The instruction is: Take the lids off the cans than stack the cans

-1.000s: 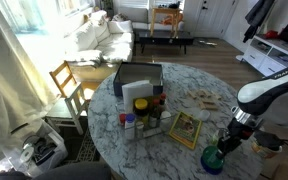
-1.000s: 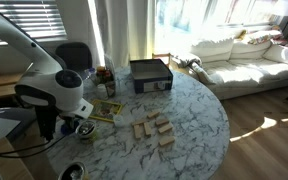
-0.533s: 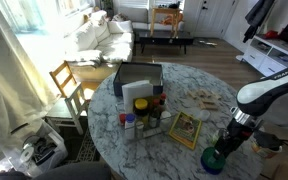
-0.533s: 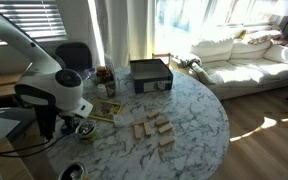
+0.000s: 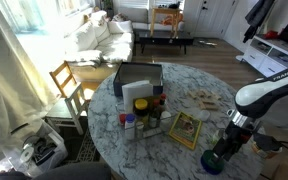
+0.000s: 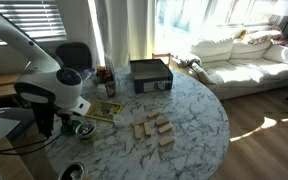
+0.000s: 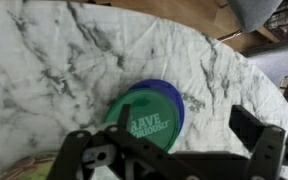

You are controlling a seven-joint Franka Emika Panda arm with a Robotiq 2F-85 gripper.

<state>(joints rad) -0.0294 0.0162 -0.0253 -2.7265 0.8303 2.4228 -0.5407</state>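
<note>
Print faces up on the flat green lid point(image 7: 144, 126), which partly covers the blue lid point(image 7: 173, 97); the wrist view and one exterior view show the blue. Gripper point(image 5: 225, 152) above the green lid gapes wide, holding nothing.

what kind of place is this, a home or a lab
Most likely a home, a living and dining area: there is a white sofa, a round marble table holding condiments, and a wooden chair beside it.

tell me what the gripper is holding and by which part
Nothing. The gripper hangs open above the green lid, and neither finger touches it.
</note>
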